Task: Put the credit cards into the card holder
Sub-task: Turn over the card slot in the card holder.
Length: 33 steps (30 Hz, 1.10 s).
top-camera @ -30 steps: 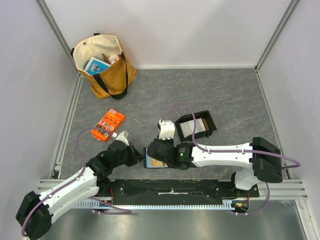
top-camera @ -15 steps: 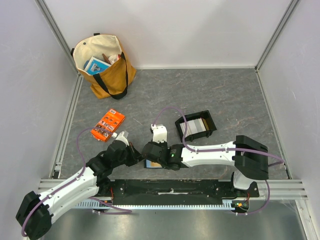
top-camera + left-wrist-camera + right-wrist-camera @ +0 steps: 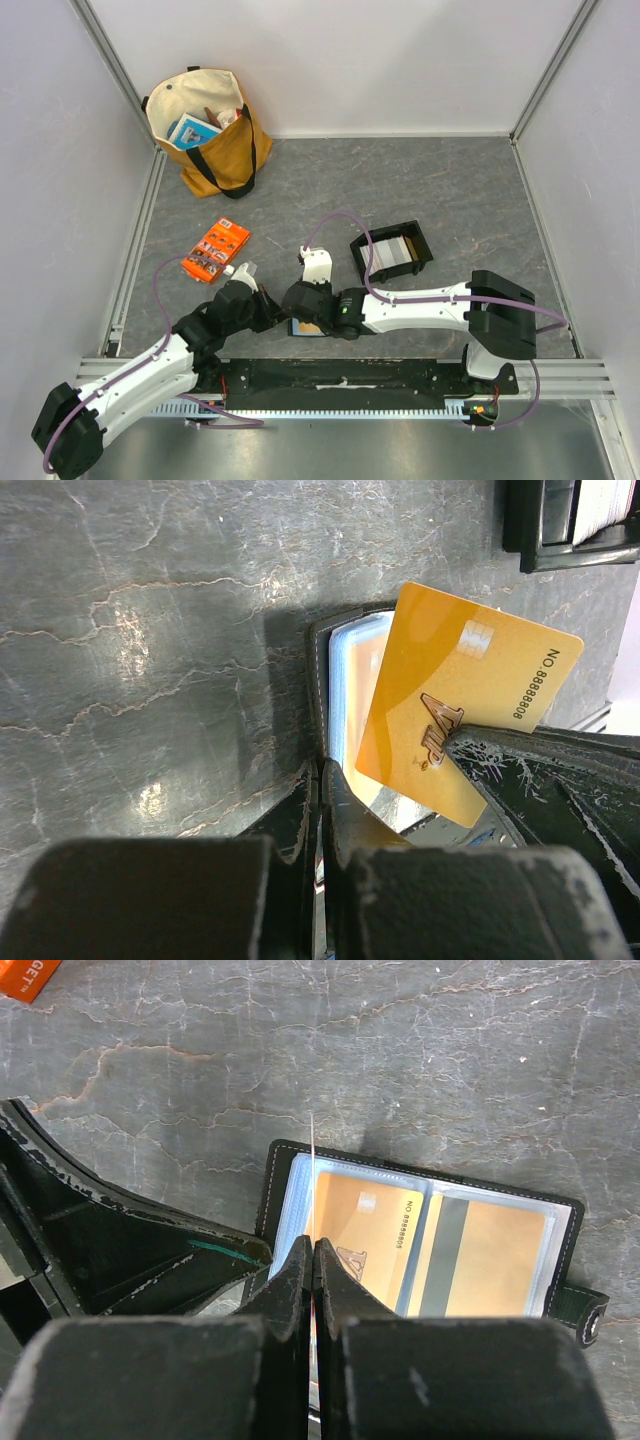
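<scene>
The black card holder (image 3: 420,1185) lies open on the grey table, with tan-orange credit cards in its clear blue-edged slots: one on the left (image 3: 365,1230) and one with a grey stripe (image 3: 490,1260) on the right. My right gripper (image 3: 314,1245) is shut on another gold credit card (image 3: 460,695) and holds it upright over the holder's left page. That card shows edge-on in the right wrist view. My left gripper (image 3: 322,772) is shut on the card holder's (image 3: 345,680) left edge. In the top view both grippers, left (image 3: 272,308) and right (image 3: 298,302), meet over the holder (image 3: 306,327).
A black shallow tray (image 3: 392,253) holding more whitish cards stands behind and to the right of the holder. An orange printed packet (image 3: 216,249) lies to the left. A tan tote bag (image 3: 205,130) stands at the back left corner.
My right arm moved a little left and down with the card over the card holder, then held nearly still. The left arm has not moved.
</scene>
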Motion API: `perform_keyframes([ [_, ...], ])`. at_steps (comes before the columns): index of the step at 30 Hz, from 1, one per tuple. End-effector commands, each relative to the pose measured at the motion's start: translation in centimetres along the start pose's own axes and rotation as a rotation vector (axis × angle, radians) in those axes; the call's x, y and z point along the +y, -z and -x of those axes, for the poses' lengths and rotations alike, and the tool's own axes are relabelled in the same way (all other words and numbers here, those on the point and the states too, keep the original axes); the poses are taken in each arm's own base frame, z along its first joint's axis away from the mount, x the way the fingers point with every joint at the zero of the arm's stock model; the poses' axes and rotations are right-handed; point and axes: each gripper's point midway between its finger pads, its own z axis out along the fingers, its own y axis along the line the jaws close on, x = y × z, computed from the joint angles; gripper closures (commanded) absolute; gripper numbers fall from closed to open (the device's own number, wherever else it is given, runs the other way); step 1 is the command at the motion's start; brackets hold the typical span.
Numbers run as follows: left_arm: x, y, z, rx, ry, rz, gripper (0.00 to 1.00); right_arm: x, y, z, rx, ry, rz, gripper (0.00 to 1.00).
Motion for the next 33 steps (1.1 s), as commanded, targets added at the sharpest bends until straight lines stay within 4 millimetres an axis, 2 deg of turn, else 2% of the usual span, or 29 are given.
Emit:
perform_keyframes([
  [1,-1.5,0.3,0.9,-0.027,0.000,-0.043,0.98,1.6,0.7,2.4,-0.058,-0.058,0.047,1.00],
  [23,-1.4,0.4,0.9,-0.031,0.002,-0.038,0.98,1.2,1.5,3.8,-0.103,-0.090,0.039,1.00],
  [33,-1.5,0.4,1.0,-0.033,0.003,-0.043,0.98,1.6,0.5,2.7,-0.074,-0.084,0.039,1.00],
])
